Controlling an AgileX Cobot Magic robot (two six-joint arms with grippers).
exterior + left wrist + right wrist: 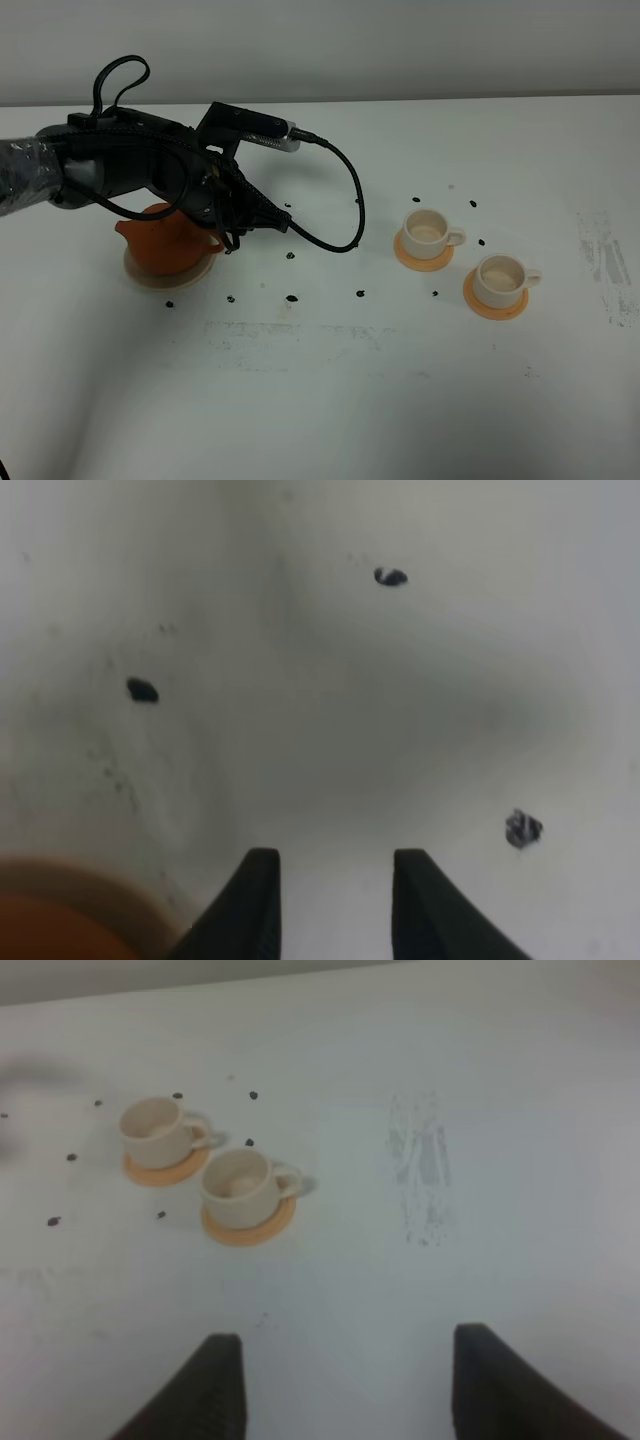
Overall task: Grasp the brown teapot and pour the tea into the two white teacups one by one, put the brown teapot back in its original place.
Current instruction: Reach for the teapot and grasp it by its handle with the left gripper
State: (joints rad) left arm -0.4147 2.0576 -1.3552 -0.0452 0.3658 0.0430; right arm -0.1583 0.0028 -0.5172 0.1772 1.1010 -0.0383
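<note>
The brown teapot (160, 240) stands on the pale beige saucer (165, 278) at the left of the table, partly hidden by my left arm. My left gripper (245, 228) is just right of the teapot, by its handle side. In the left wrist view the left gripper (335, 905) is open and empty over bare table, with the teapot's edge (40, 935) in one corner. The two white teacups (428, 230) (500, 277) stand on orange coasters at the right, and also show in the right wrist view (155, 1130) (238, 1182). No dark tea shows in them. My right gripper (350, 1390) is open and empty.
Small black specks (290, 297) lie scattered on the white table between the teapot and the cups. A grey scuffed patch (605, 260) marks the table's far right. A black cable (345, 200) loops off the left arm. The right arm is outside the exterior view.
</note>
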